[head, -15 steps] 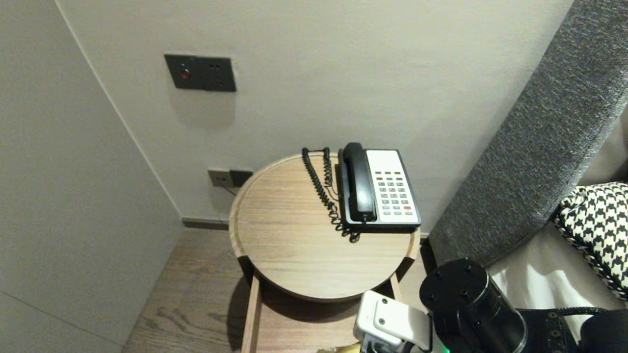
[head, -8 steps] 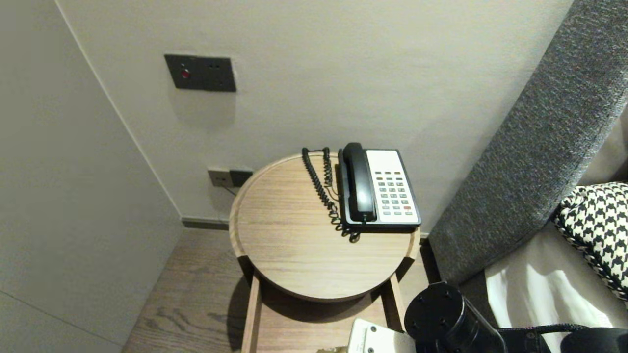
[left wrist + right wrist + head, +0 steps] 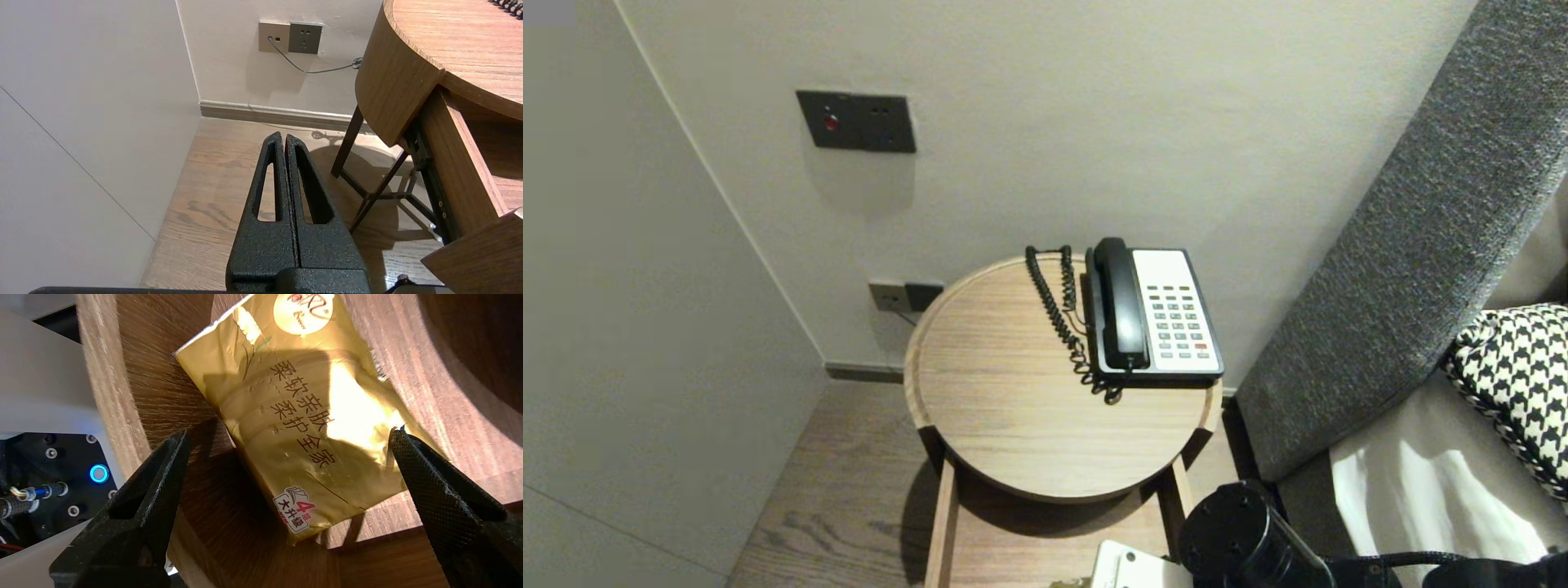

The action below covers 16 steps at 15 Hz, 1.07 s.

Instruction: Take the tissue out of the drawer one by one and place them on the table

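A gold tissue pack with red and black print lies flat on the floor of the open wooden drawer under the round table top. My right gripper is open just above it. The pack lies between the two fingers: one fingertip is at the pack's crinkled edge, the other stands apart over bare wood. In the head view only the right arm's dark wrist shows, at the bottom edge. My left gripper is shut, holds nothing and hangs parked over the floor, left of the table.
A black and white telephone with a coiled cord sits at the table's back right. The drawer's front wall runs beside the pack. A grey headboard and a bed with a houndstooth cushion stand on the right, with walls behind and to the left.
My right arm has sunk toward the bottom edge of the head view and shifted left over the open drawer. The phone, the table and the left arm have not moved.
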Motion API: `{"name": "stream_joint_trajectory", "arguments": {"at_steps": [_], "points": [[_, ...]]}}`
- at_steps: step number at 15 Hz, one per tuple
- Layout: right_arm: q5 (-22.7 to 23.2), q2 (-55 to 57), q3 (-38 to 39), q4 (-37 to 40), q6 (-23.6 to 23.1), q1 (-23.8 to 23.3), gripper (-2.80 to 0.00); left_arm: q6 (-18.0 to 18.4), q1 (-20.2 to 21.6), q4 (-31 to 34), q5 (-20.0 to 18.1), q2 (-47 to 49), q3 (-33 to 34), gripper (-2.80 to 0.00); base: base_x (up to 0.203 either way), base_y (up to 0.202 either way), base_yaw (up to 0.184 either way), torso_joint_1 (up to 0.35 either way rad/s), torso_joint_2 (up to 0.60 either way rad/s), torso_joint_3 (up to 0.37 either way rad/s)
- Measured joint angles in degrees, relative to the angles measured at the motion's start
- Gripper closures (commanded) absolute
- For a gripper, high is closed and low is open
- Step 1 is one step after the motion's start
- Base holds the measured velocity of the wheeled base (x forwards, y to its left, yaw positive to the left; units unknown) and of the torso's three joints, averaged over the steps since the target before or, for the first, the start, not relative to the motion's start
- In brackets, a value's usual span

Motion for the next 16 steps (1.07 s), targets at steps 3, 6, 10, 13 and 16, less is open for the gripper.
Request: {"name": "stream_joint_trajectory", "arguments": {"at_steps": [3, 6, 10, 13, 16], "points": [[0.86, 1.19, 0.24, -0.33, -0.09, -0.16, -2.80, 0.03, 0.00, 0.01, 0.00, 0.00, -0.02, 0.00, 0.000, 0.000, 0.000, 0.000, 0.00, 0.000], [0.96, 2.60, 0.24, -3.12, -0.24, -0.44, -2.80, 0.00, 0.00, 0.00, -0.02, 0.00, -0.02, 0.00, 0.000, 0.000, 0.000, 0.000, 0.00, 0.000], [0.85, 5.08, -0.07, -5.96, -0.42, -0.66, -2.80, 0.02, 0.00, 0.00, -0.02, 0.00, -0.02, 0.00, 0.000, 0.000, 0.000, 0.000, 0.00, 0.000], [0.60, 6.23, -0.75, -6.18, -0.90, -0.88, -2.80, -0.02, 0.00, 0.02, -0.01, 0.00, -0.02, 0.00, 0.000, 0.000, 0.000, 0.000, 0.00, 0.000], [0.53, 6.70, -1.29, -6.47, -0.93, -1.62, -2.80, 0.05, 0.00, -0.01, -0.01, 0.00, -0.02, 0.00, 0.000, 0.000, 0.000, 0.000, 0.00, 0.000]]}}
